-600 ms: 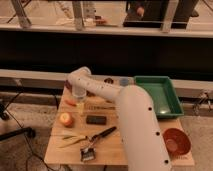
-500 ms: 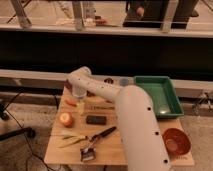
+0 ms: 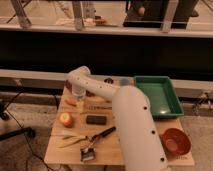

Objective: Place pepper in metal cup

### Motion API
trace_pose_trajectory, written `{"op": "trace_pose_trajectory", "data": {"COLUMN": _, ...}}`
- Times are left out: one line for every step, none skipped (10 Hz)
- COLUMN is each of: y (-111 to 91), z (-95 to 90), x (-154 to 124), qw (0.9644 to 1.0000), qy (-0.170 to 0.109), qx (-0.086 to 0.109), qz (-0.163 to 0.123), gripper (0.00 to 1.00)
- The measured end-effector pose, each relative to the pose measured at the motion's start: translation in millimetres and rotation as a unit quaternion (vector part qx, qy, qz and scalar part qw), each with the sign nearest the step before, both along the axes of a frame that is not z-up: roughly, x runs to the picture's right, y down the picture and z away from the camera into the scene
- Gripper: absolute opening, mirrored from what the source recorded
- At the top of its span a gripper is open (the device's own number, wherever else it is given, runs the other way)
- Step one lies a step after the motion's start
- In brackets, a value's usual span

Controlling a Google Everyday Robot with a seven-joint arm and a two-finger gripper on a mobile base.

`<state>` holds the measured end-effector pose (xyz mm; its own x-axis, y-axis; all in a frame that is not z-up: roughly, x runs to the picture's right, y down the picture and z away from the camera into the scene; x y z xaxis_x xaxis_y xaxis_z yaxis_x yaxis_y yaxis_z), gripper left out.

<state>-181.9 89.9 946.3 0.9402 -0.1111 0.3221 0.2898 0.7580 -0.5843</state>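
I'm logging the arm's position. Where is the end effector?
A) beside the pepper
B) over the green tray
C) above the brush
A: the end effector hangs right beside the pepper, well left of the green tray and behind the brush.

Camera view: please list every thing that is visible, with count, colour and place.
table: 1, wooden, centre
tray: 1, green, back right
metal cup: 1, grey-blue, back, left of tray
pepper: 1, red-orange, left side
fruit: 1, orange-yellow, left front
block: 1, dark, middle
stalks: few, pale yellow-green, front left
brush: 1, black handle, front middle
bowl: 1, red-orange, front right
arm: 1, white, across table
gripper: 1, beside pepper
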Motion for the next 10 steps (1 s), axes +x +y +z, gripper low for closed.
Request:
{"op": "trace_pose_trajectory", "data": {"y": -1.0, "z": -0.3, "x": -2.0, "qw": 1.0000, "qy": -0.001, "qx": 0.001, "qz": 0.000, "gripper": 0.62}}
{"op": "trace_pose_trajectory", "data": {"y": -1.4, "z": 0.2, "x": -4.4, "qw": 1.0000, "qy": -0.004, "qx": 0.000, "qz": 0.000, "gripper": 0.53}}
{"op": "trace_pose_trajectory", "data": {"y": -0.5, "z": -0.2, "x": -7.1, "qw": 1.0000, "qy": -0.008, "qx": -0.005, "qz": 0.000, "gripper": 0.43}}
{"op": "trace_pose_trajectory", "data": {"y": -0.4, "z": 0.9, "x": -9.0, "qw": 0.9999, "qy": -0.011, "qx": -0.005, "qz": -0.001, "gripper": 0.33}}
{"op": "trace_pose_trajectory", "data": {"y": -0.3, "z": 1.0, "x": -9.2, "qw": 0.9999, "qy": -0.011, "qx": -0.005, "qz": -0.002, "gripper": 0.24}}
{"op": "trace_pose_trajectory", "data": {"y": -1.9, "z": -0.3, "x": -9.3, "qw": 0.9999, "qy": -0.011, "qx": -0.004, "qz": -0.003, "gripper": 0.11}}
{"op": "trace_pose_trajectory", "data": {"y": -1.5, "z": -0.1, "x": -8.8, "qw": 0.9999, "qy": -0.010, "qx": -0.004, "qz": -0.004, "gripper": 0.03}}
{"op": "trace_pose_trajectory", "data": {"y": -1.4, "z": 0.2, "x": -8.3, "qw": 0.9999, "qy": -0.010, "qx": -0.004, "qz": -0.004, "gripper": 0.00}}
{"op": "trace_pose_trajectory", "data": {"y": -1.4, "z": 0.1, "x": -7.1, "qw": 0.9999, "qy": -0.009, "qx": -0.003, "qz": -0.005, "gripper": 0.00}}
{"op": "trace_pose_trajectory", "data": {"y": -1.8, "z": -4.4, "x": 0.5, "qw": 0.9999, "qy": -0.010, "qx": -0.006, "qz": 0.000, "gripper": 0.00}}
